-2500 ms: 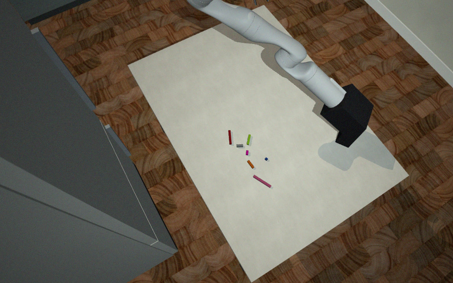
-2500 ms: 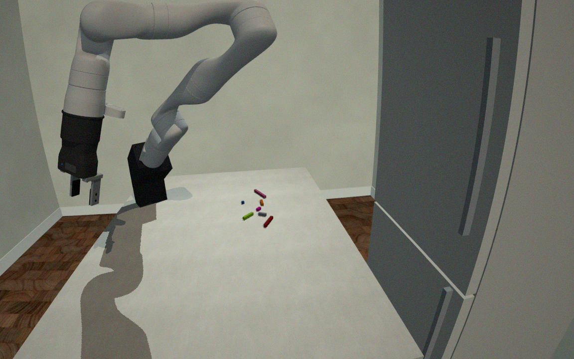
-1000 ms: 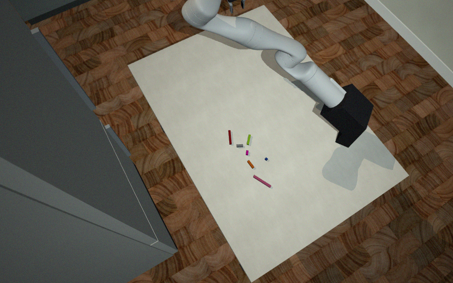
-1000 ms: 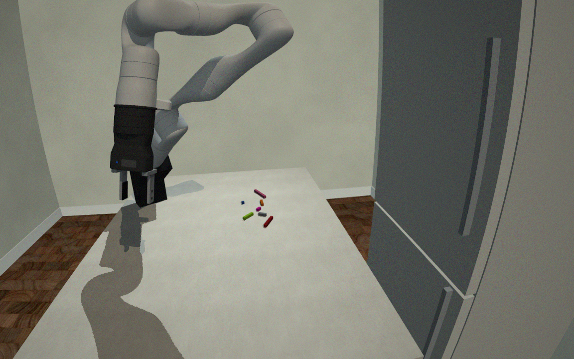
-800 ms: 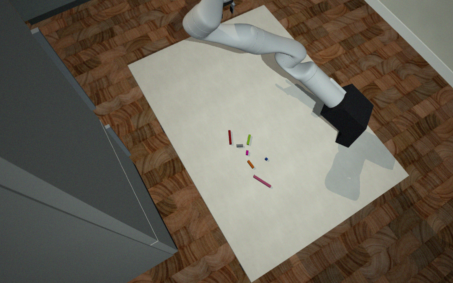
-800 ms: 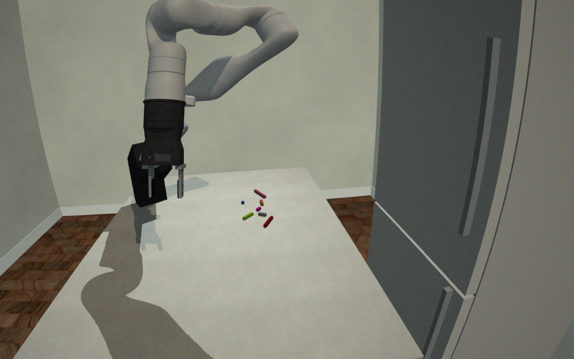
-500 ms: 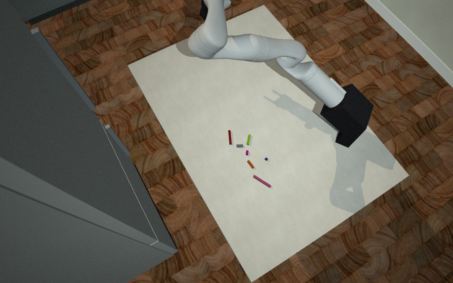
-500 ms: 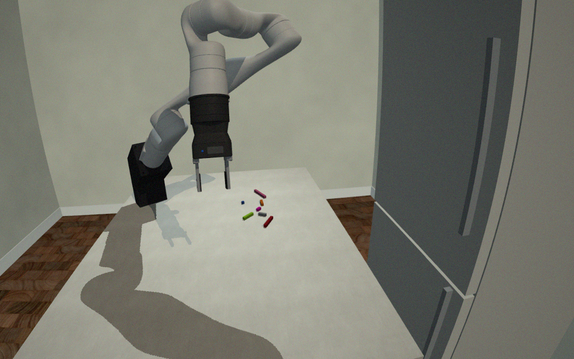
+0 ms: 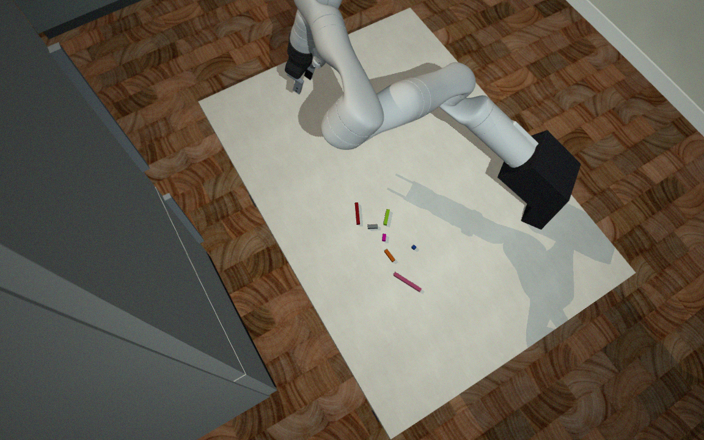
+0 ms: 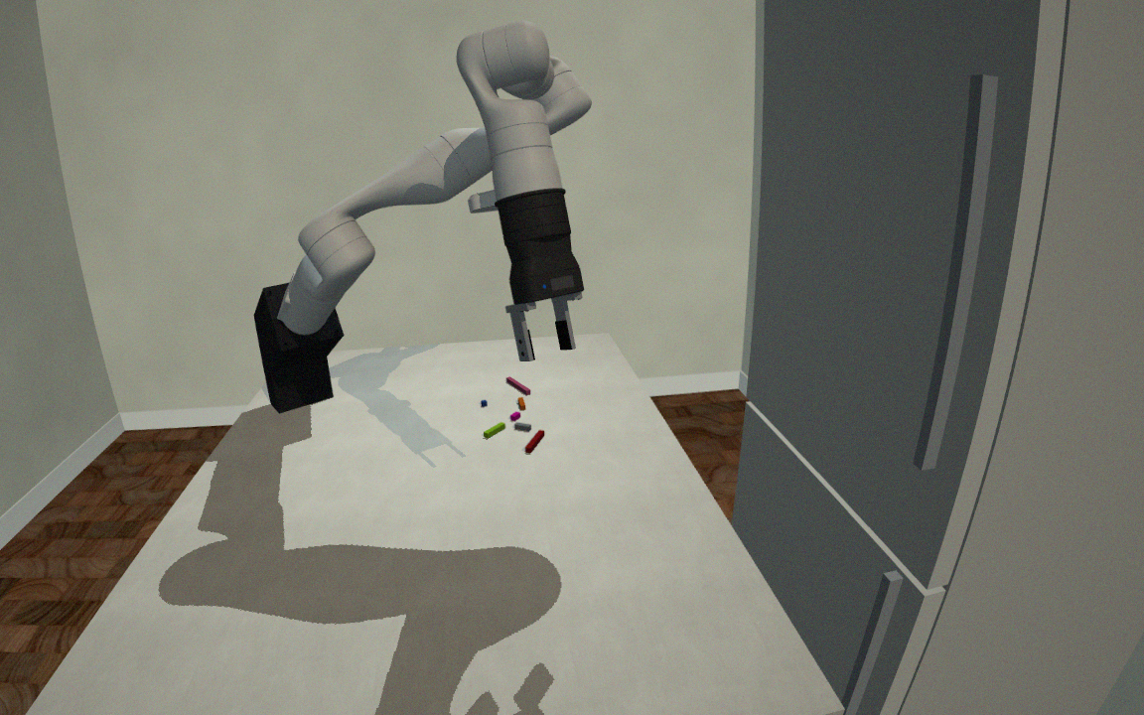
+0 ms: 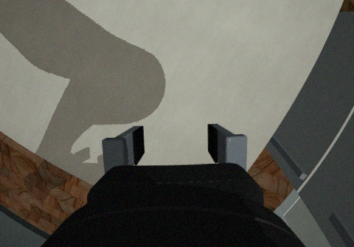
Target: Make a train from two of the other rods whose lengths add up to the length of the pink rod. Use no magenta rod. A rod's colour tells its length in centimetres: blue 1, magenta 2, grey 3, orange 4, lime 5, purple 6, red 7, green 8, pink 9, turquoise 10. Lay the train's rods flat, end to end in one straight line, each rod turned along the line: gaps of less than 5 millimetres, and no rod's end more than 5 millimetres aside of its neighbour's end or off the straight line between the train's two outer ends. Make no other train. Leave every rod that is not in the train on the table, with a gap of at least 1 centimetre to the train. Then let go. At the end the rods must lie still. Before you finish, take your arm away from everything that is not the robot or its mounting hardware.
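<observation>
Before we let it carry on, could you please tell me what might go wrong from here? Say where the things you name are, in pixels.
The grey rod (image 9: 373, 226) (image 10: 521, 426) lies near the lime rod (image 9: 386, 217) (image 10: 495, 430), so the open jaws, reaching for lime, might nudge it. The orange rod (image 9: 389, 255) (image 10: 520, 403) points differently from lime, so a poor turn could leave the train crooked.
</observation>
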Action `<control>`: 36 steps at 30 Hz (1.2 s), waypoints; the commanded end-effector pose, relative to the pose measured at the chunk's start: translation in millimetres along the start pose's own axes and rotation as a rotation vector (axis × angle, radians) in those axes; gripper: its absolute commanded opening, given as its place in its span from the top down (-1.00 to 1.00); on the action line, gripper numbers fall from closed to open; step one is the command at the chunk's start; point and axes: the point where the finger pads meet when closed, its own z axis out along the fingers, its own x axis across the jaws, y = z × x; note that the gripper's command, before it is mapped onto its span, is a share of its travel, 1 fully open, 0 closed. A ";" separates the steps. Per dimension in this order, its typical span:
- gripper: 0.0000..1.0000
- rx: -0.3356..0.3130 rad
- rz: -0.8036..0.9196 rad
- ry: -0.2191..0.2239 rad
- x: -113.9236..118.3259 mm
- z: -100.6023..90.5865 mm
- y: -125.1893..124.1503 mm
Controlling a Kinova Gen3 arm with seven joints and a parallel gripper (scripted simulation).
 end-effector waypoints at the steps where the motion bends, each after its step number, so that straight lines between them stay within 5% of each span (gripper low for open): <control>1: -1.00 -0.016 -0.098 0.008 39.7 -1.5 -13.2; 8: -1.00 -0.002 -0.266 0.060 108.4 10.5 -56.8; 10: -1.00 -0.002 -0.266 0.060 108.4 10.5 -56.8; 21: -1.00 0.056 -0.555 0.125 194.9 39.1 -163.6; 25: -1.00 0.084 -0.651 0.139 212.6 51.1 -206.0; 27: -1.00 0.084 -0.651 0.139 212.6 51.1 -206.0; 36: -1.00 0.169 -0.876 0.153 227.9 84.3 -314.7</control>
